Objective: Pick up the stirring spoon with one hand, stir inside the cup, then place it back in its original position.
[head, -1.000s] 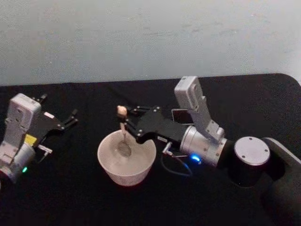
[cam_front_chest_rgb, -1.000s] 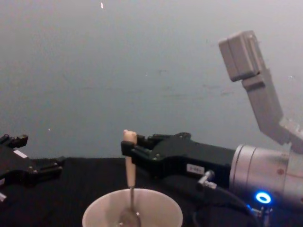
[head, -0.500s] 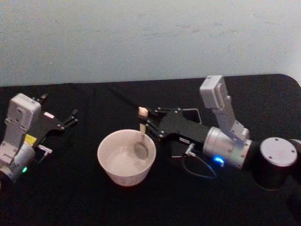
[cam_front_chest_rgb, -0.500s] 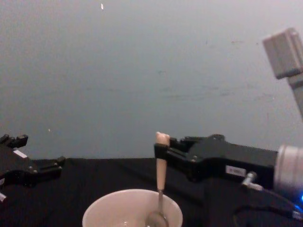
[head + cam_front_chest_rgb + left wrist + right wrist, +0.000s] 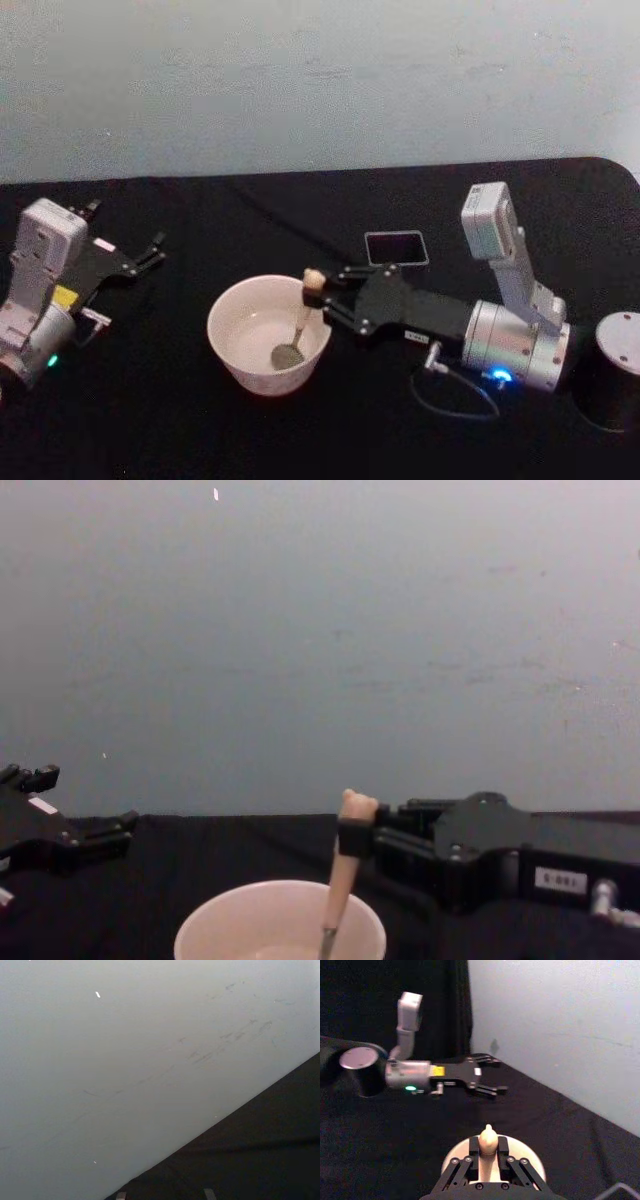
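Head view: stirring spoon [image 5: 299, 323] leans bowl-down inside the white cup [image 5: 262, 378], handle clamped by the right gripper [image 5: 320, 293].
A sweep into the rim could tip the cup; the dark grey holder [image 5: 396, 247] stands behind; left gripper [image 5: 125, 224], fingers spread, rests far left.

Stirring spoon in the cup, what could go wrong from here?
1. The right gripper pinches the stirring spoon just under its bear head, and it hangs tilted; it may pivot or slip.
2. Its neck runs close to the right rim of the cup; a wide sweep could shove the cup.
3. The holder behind the arm looks narrow, so the return could miss.
The left gripper sits parked, open, off to the left.
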Robot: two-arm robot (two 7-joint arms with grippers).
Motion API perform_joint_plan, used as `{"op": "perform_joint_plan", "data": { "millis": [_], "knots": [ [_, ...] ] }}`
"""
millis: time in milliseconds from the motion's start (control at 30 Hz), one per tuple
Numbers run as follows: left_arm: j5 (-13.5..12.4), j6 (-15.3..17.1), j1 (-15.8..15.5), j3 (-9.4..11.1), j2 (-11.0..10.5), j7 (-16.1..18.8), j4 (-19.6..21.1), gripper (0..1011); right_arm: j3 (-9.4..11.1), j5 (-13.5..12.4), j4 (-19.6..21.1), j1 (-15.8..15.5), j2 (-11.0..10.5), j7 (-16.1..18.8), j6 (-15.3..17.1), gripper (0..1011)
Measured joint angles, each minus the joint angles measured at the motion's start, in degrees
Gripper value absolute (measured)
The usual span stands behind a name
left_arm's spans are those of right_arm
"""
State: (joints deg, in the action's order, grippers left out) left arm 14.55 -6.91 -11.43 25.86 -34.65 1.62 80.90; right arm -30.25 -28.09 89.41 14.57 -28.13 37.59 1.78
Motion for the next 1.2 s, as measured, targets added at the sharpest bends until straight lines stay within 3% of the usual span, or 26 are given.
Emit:
{"op": "perform_joint_plan", "data": {
  "millis": [167, 333, 667, 967, 1200],
  "knots": [
    [0.0, 0.0, 0.0, 0.0, 0.0, 0.0, 0.0, 1001, -1.6, -0.4, 1.5, -0.5, -0.7, 0.6, 0.1, 216],
    [0.0, 0.0, 0.0, 0.0, 0.0, 0.0, 0.0, 1001, -3.4, 0.0, 1.6, 0.1, 0.2, 0.0, 0.1, 216],
    [0.0, 0.0, 0.0, 0.0, 0.0, 0.0, 0.0, 1001, -5.7, 1.9, -2.4, 3.3, 5.4, -4.0, 0.4, 216],
    [0.0, 0.0, 0.0, 0.0, 0.0, 0.0, 0.0, 1001, -4.7, 3.4, -7.5, 6.3, 9.4, -7.9, 0.7, 215],
    [0.0, 0.0, 0.0, 0.0, 0.0, 0.0, 0.0, 1001, -2.7, 3.5, -9.1, 7.1, 9.8, -9.0, 1.2, 215]
  ]
}}
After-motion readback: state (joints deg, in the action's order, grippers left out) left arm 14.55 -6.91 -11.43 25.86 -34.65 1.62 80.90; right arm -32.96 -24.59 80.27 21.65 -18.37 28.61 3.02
